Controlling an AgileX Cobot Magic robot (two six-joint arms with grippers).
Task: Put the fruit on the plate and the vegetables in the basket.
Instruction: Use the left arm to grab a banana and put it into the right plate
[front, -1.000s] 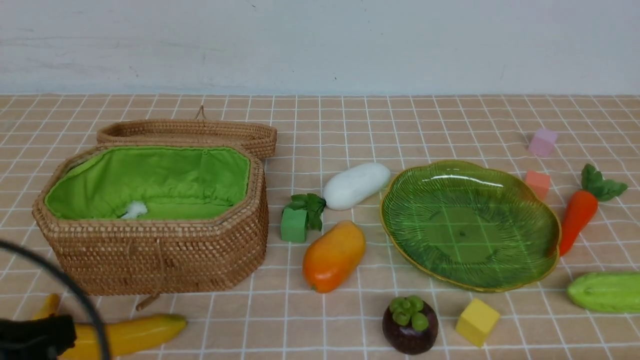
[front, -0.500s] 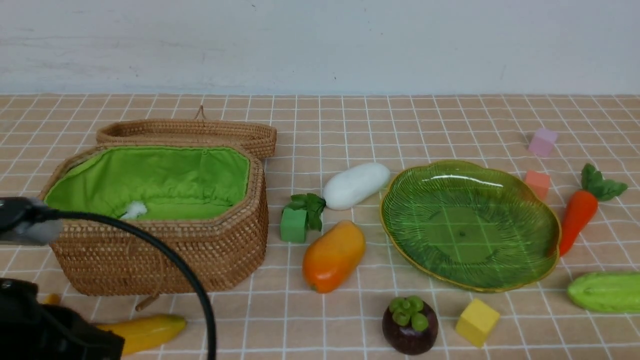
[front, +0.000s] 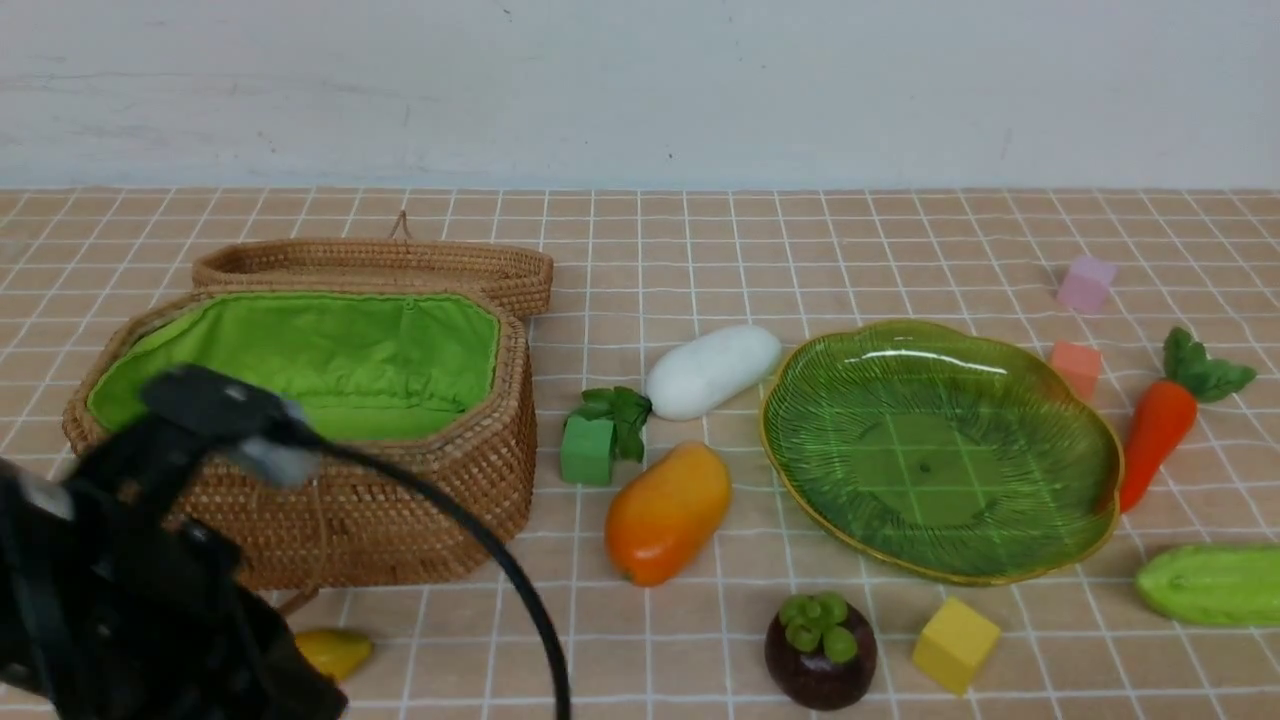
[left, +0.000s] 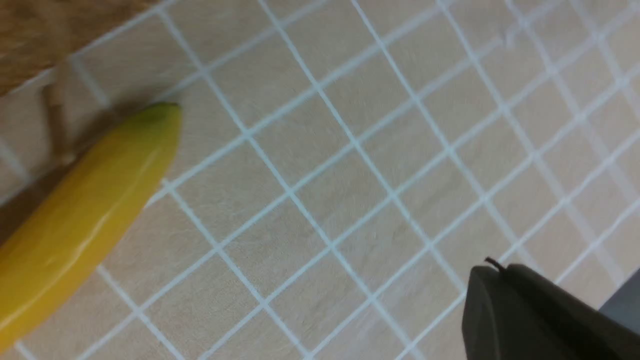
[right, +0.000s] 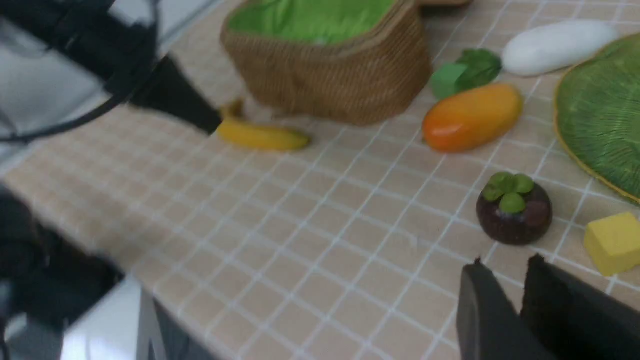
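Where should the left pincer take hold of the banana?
Probably around the banana at mid-body, from straight above, jaws across its narrow width. It lies flat on the table, long and tapering toward the tip, with the basket close behind it.

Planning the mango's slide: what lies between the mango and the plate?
Nothing: the front view shows only bare tiled tabletop between the mango and the plate.

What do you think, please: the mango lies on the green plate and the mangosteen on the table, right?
Not quite: the front view shows the mango on the table beside the plate; the mangosteen is on the table.
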